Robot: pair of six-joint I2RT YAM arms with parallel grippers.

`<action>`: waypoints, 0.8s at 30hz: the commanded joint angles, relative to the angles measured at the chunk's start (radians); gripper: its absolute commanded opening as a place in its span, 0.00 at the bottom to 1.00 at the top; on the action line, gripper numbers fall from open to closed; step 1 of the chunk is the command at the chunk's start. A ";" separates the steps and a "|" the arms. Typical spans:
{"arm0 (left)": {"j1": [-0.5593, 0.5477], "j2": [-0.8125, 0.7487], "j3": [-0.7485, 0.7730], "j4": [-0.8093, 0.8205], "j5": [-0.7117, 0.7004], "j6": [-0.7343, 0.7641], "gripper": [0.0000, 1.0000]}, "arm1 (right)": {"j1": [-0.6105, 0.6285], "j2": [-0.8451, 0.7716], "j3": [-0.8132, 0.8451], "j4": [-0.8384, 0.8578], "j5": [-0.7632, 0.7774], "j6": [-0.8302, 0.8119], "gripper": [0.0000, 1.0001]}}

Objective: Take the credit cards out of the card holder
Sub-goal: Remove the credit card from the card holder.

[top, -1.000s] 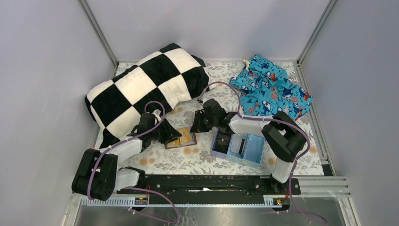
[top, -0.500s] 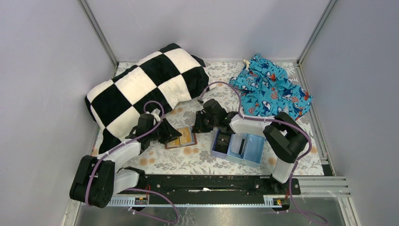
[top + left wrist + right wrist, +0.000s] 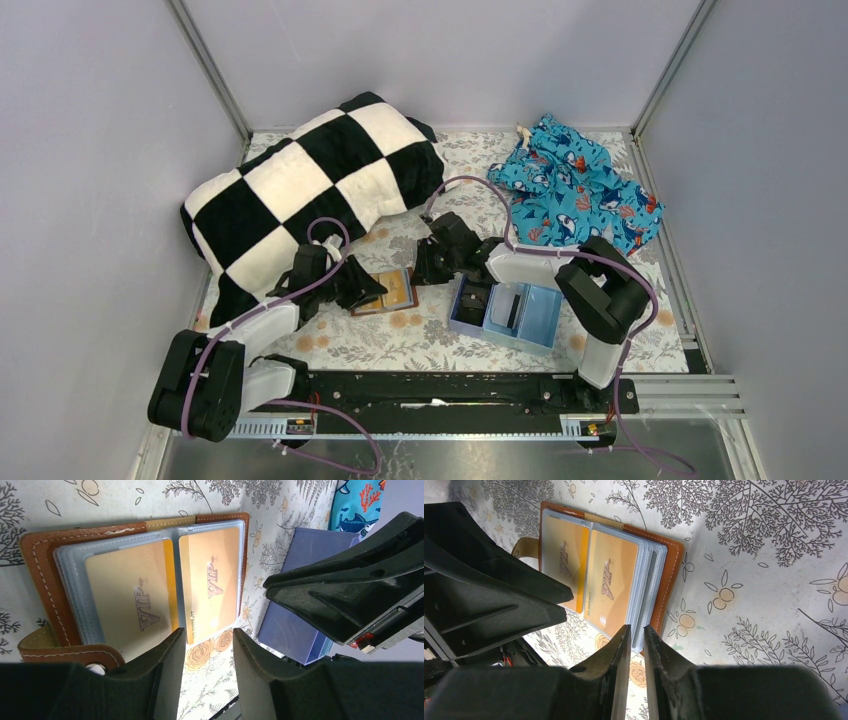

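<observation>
The brown leather card holder (image 3: 392, 293) lies open on the floral cloth between my two grippers. Two orange-gold credit cards marked VIP sit in its clear sleeves, one (image 3: 125, 597) on the left page and one (image 3: 212, 572) on the right. My left gripper (image 3: 207, 632) stands open, its fingertips flanking the near edge of the right card (image 3: 608, 587) without touching it. My right gripper (image 3: 636, 628) is closed to a narrow gap on the edge of the stacked grey-blue sleeves of the card holder (image 3: 672, 575). No pale whitish-blue card shows.
A light blue tray (image 3: 541, 318) holding a black blocky item (image 3: 472, 300) stands just right of the card holder. A black-and-white checked pillow (image 3: 310, 185) lies at the back left, a blue patterned cloth (image 3: 580, 190) at the back right. Walls enclose the table.
My left gripper has crept a little toward the card holder and its jaws have widened slightly. The right gripper and the card holder have stayed put.
</observation>
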 commanded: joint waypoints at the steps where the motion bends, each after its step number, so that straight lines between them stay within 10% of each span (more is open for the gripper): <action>1: 0.007 0.005 0.029 0.010 0.008 0.027 0.44 | -0.003 0.011 0.040 -0.010 0.025 0.001 0.23; 24: 0.007 0.044 0.085 0.011 0.003 -0.028 0.45 | -0.003 0.091 0.117 0.021 -0.118 0.066 0.26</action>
